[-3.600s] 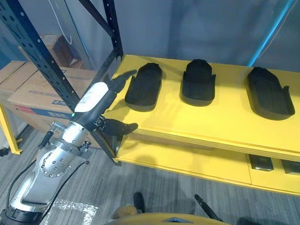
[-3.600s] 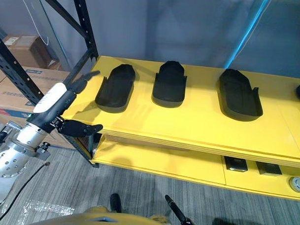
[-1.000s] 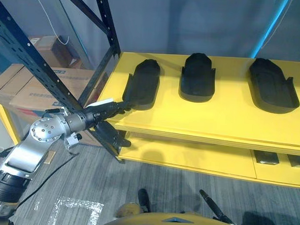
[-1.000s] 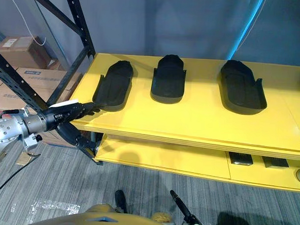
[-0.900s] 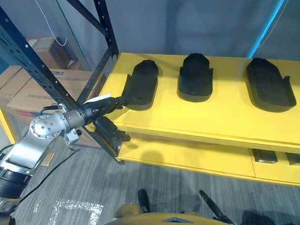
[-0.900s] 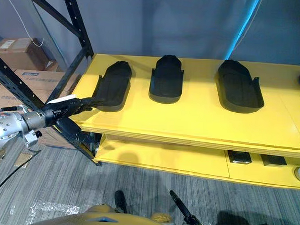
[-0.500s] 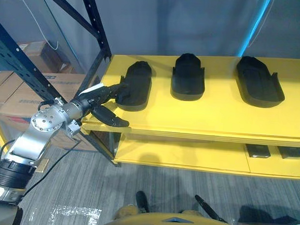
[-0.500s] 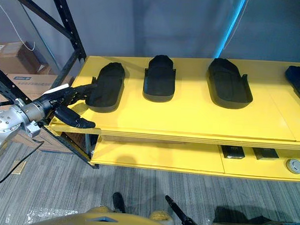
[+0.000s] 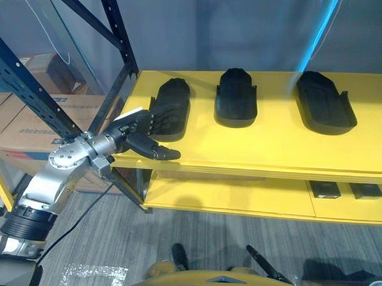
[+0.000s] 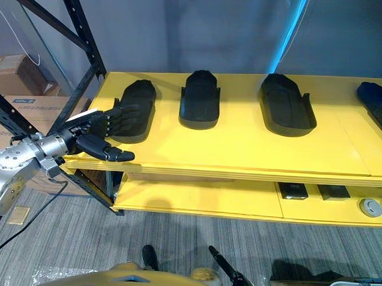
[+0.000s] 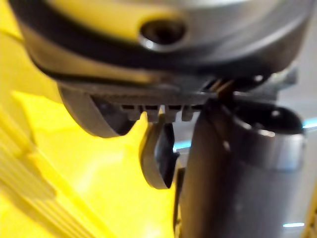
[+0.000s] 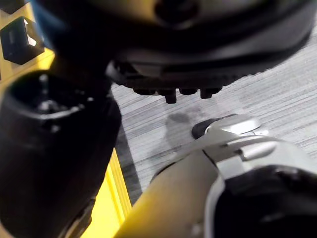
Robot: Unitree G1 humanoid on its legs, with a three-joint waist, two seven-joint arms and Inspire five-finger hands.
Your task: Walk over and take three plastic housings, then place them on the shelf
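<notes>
Nearest to the viewer, the robot's right hand (image 12: pixel 59 148) shows as a dark bulk above grey floor. It is open.

A little farther, the left hand (image 9: pixel 133 136) reaches in from the left to the front left corner of a bright yellow shelf (image 9: pixel 272 152). The hand is open. Its fingers (image 9: pixel 159 120) lie nearly straight on the near end of the left housing (image 9: pixel 174 98). Its thumb (image 9: pixel 154 151) stretches out along the shelf's front edge, apart from the housing and pinching nothing.

The left housing is a long, shallow, black plastic shell lying flat with its length running away from the robot. Beside it to the right lie the middle housing (image 9: pixel 236 105) and the right housing (image 9: pixel 324 110), unevenly spaced and well apart from the hand.

These shells probably weigh little and stay stiff when lifted. Their smooth, dark surfaces may be slippery under flat fingers. The best hold is likely across the narrow near end or on a raised side wall, with fingers on top and the thumb brought against the edge. Since the shell lies flat, the thumb may find little room beneath it.

Cardboard boxes (image 9: pixel 34 128) sit to the left, behind a dark rack upright (image 9: pixel 116 27).
</notes>
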